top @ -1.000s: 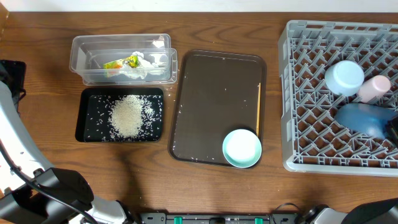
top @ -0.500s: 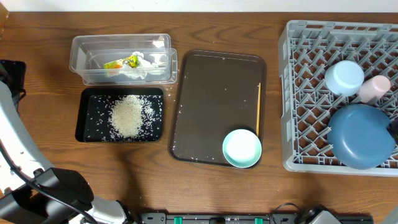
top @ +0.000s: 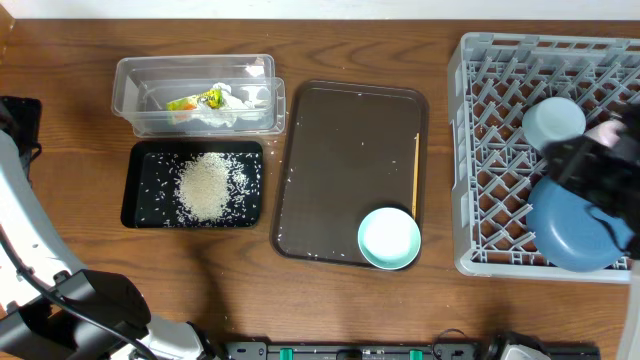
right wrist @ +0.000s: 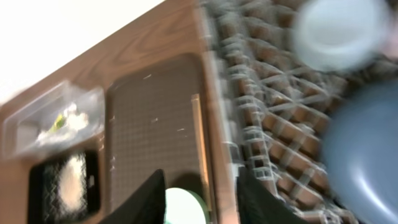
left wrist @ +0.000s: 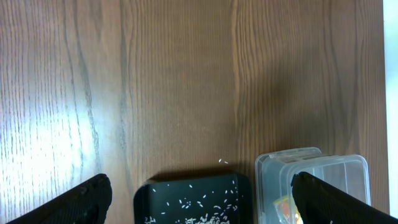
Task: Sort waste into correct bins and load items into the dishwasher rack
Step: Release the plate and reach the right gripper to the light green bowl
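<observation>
Wooden desk: rice in black tray, wrapper in clear tub; plate and pale bowl in rack. Mint bowl and stick wait on brown tray. My left tool and right tool gape empty.

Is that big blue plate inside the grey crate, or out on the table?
In. The dark-blue plate lies inside the dishwasher rack, at its near right corner.

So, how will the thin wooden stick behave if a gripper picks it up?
Probably stiff and very light: the wooden stick looks straight and thin. It lies flat on the brown tray beside the right rim, so it may be hard to pinch and could roll or slide when nudged.
</observation>
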You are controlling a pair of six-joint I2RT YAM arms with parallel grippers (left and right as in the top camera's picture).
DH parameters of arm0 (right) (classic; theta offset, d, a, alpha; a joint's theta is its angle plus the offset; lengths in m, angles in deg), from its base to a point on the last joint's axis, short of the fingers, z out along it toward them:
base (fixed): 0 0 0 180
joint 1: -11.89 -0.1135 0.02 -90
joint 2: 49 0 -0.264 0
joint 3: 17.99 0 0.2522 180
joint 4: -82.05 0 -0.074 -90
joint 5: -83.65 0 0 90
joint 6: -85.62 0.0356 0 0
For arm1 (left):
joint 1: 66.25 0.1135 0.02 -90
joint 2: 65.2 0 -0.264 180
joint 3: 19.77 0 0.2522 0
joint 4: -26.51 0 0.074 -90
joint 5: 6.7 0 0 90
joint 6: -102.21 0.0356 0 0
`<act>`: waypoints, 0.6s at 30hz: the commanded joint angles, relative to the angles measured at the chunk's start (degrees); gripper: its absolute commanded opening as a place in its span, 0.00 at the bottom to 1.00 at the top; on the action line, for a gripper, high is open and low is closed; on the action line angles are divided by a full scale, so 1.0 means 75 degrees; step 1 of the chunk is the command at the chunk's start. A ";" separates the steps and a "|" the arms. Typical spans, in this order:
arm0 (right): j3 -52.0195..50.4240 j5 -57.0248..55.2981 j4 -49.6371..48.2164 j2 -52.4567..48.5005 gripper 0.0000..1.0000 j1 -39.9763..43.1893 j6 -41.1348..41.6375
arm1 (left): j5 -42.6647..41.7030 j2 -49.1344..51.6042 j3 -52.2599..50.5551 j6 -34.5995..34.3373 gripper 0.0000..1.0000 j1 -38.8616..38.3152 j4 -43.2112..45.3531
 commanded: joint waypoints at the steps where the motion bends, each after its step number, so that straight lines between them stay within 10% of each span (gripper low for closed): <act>1: 0.0000 -0.0653 -0.0280 -0.0344 0.40 -0.1495 0.0399 | 0.0038 0.0041 -0.0009 0.0044 0.95 0.0017 -0.0035; 18: 0.0000 -0.2661 -0.0565 -0.4733 0.36 -0.6816 0.0898 | 0.0038 0.0041 -0.0009 0.0044 0.94 0.0017 -0.0035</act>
